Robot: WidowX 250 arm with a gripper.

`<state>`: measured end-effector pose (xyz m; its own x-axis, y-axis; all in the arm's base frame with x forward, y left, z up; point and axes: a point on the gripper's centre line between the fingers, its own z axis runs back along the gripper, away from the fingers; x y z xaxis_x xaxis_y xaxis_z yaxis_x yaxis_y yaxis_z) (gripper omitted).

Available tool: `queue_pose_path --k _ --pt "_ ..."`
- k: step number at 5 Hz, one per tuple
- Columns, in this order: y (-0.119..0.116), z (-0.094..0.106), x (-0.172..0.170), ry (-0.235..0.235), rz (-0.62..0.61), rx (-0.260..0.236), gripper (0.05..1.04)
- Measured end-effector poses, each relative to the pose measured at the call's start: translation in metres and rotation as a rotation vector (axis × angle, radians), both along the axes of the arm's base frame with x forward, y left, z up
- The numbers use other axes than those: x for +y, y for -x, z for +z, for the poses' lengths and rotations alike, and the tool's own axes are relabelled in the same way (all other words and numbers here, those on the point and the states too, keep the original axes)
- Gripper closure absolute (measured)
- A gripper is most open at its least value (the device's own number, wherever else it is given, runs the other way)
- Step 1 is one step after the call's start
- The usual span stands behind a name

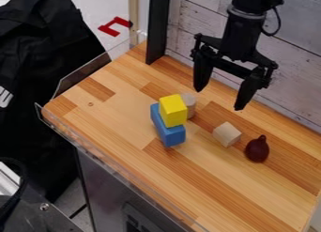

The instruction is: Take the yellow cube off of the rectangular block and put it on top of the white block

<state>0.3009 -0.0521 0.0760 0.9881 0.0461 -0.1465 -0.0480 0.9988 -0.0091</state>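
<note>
The yellow cube [173, 110] rests on top of the blue rectangular block [168, 131], left of the middle of the wooden table. To their right lies a pale, whitish wooden block [227, 134] with nothing on it. My gripper [218, 99] hangs at the upper right, above the back part of the table, with its two fingers wide apart and nothing between them. It is up and to the right of the yellow cube, apart from all the objects.
A pale wooden cylinder [188, 105] stands right behind the yellow cube. The dark red pear-shaped object [257, 149] sits to the right of the pale block. A plank wall [288, 81] bounds the table [219, 189] at the back, and a clear rim runs along its front left edge.
</note>
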Motion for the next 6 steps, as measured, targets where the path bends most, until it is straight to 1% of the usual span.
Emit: queue_pose_path --k 1,2,3,4,5,6 --pt "0.004 -0.011 0.0 -0.006 -0.001 0.038 0.084" --pt "0.009 -0.018 0.003 0.016 0.003 0.032 0.084" --pt "0.004 -0.008 0.008 0.018 0.016 -0.016 0.084" --pt "0.007 -0.004 0.012 0.004 0.012 -0.036 0.084" --pt "0.004 0.009 0.019 -0.004 0.012 -0.082 0.084" --pt "0.017 0.003 0.037 -0.011 -0.031 -0.036 0.084"
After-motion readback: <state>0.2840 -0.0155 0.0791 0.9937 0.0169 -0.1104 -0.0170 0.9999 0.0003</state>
